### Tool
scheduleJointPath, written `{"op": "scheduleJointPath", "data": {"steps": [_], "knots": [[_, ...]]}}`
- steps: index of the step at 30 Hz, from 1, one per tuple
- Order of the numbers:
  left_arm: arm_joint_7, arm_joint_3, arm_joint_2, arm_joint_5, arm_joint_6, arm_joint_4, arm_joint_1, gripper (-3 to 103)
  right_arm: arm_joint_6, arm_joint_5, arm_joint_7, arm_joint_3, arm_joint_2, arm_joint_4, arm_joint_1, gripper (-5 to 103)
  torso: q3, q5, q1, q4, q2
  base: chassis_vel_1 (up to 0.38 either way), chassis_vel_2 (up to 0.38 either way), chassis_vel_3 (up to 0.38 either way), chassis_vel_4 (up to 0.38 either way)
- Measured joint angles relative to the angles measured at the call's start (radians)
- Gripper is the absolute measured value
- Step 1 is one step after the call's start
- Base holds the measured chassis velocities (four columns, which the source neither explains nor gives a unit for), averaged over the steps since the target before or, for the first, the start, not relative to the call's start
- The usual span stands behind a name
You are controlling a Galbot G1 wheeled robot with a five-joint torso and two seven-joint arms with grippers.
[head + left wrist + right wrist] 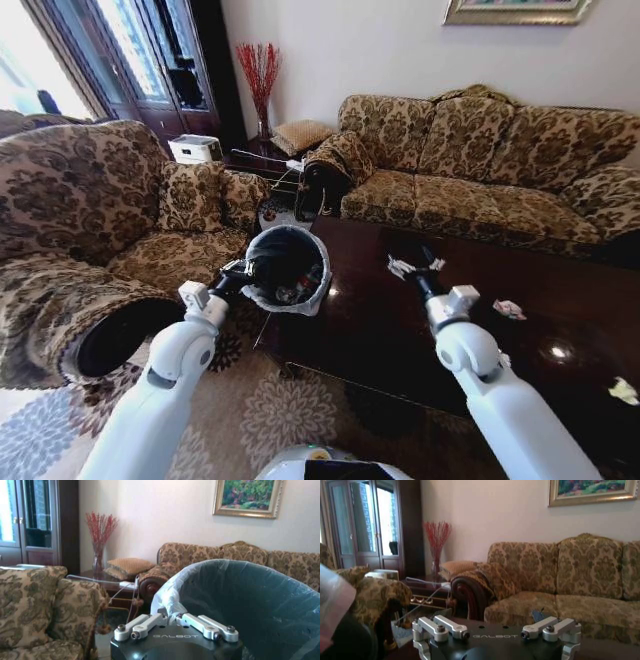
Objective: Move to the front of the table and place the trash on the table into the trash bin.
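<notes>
Head view, left gripper jaws clamped on trash bin rim, contents indistinct, right gripper jaws spread, empty.

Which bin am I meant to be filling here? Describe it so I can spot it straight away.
Start at the dark glossy table before the long patterned sofa. At its corner nearest the armchair, the left gripper holds the trash bin by its rim. It is round and black, tilted, with a whitish bag liner.
</notes>
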Motion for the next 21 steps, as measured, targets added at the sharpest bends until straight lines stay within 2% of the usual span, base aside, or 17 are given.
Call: {"op": "scheduleJointPath", "data": {"steps": [3,12,16,21], "knots": [[-0.001,-0.004,-0.003,0.003,-0.005,-0.003,0.006,3,-0.018,-0.041,-0.027,0.036,0.041,0.010,-0.077,100,0.000,-0.0001,0.000,-0.0003,0.000,-0.017,-0.014,-0.023,-0.019],[0.002,-0.006,-0.012,-0.001,-0.038,0.005,0.014,3,-0.039,-0.068,-0.027,0.034,0.075,0.011,-0.098,100,0.000,-0.0001,0.000,-0.0006,0.000,-0.062,-0.055,-0.064,-0.063],[0.000,-0.007,-0.012,-0.002,-0.042,0.017,0.015,3,-0.038,-0.081,-0.029,0.029,0.090,0.001,-0.100,100,0.000,-0.0002,0.000,0.0002,0.000,0.000,0.000,0.000,0.000],[0.001,-0.004,-0.016,-0.002,-0.045,0.021,0.017,3,-0.037,-0.087,-0.029,0.026,0.097,-0.009,-0.099,100,0.000,-0.0004,0.000,0.0001,0.000,-0.074,-0.064,0.060,0.053]]}}
